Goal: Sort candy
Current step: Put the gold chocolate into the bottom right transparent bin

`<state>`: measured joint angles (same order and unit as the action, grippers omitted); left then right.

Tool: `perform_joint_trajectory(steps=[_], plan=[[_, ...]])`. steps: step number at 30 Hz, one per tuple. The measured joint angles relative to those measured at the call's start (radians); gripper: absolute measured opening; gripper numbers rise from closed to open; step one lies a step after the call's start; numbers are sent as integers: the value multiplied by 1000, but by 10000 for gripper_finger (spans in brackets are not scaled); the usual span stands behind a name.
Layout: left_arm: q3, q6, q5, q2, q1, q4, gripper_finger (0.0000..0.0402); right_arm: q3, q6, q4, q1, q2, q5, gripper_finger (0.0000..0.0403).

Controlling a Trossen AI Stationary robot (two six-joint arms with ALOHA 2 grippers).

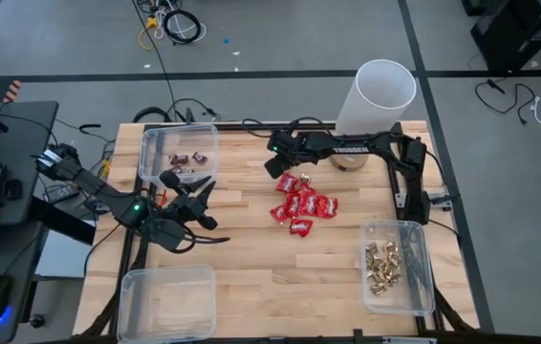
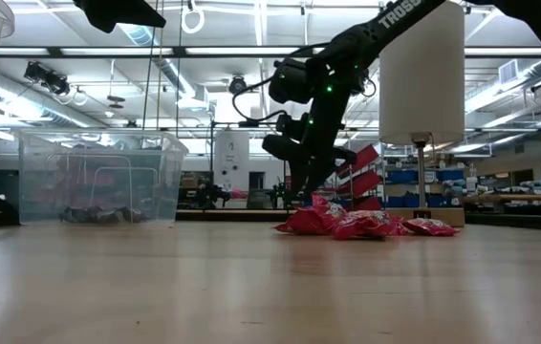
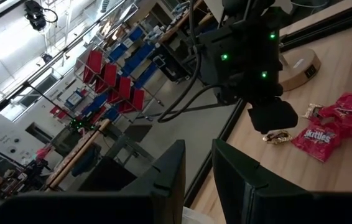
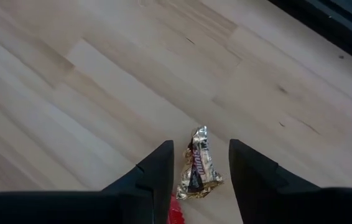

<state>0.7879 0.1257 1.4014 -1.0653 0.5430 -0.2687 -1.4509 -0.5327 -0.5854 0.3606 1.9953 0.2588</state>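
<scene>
Starting at your left, the left gripper hung above the tabletop just in front of the far-left clear bin, and a few dark mini bars lay inside that bin. Its jaws stood slightly parted with nothing between them; in the left wrist view you saw only open space through the gap. A second clear bin sat at the near-left corner, and you could not see any candy in it.

Toward the middle, the shiny red Skittles packets lay in a loose heap on the bare wood. In the low view the same heap sat right below the right arm.

The right gripper was down at the far edge of that heap. Its jaws were released and straddled one gold-and-dark wrapped piece that lay flat on the wood, with a gap on either side, so you were not yet gripping it. A corner of a red packet touched the piece just beside one finger. The left wrist view showed that same piece under the right gripper.

Farther right, a white cylinder stood on a round wooden base at the far edge of the tabletop. The near-right clear bin held the gold-foil pieces.
</scene>
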Motion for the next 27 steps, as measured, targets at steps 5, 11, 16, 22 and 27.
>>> perform_joint_trajectory(steps=[5,11,16,22,27], plan=[[0,0,0,0,0,-12,82,0,0,0,6,0,-12,140],[0,-1,0,0,0,-14,82,0,1,0,7,2,-22,140],[0,-1,0,0,0,-15,82,0,2,16,11,49,-56,140],[0,-4,0,0,0,-24,82,2,-6,37,16,116,-86,140],[0,-4,0,0,0,-27,82,-5,-13,43,16,137,-103,139]])
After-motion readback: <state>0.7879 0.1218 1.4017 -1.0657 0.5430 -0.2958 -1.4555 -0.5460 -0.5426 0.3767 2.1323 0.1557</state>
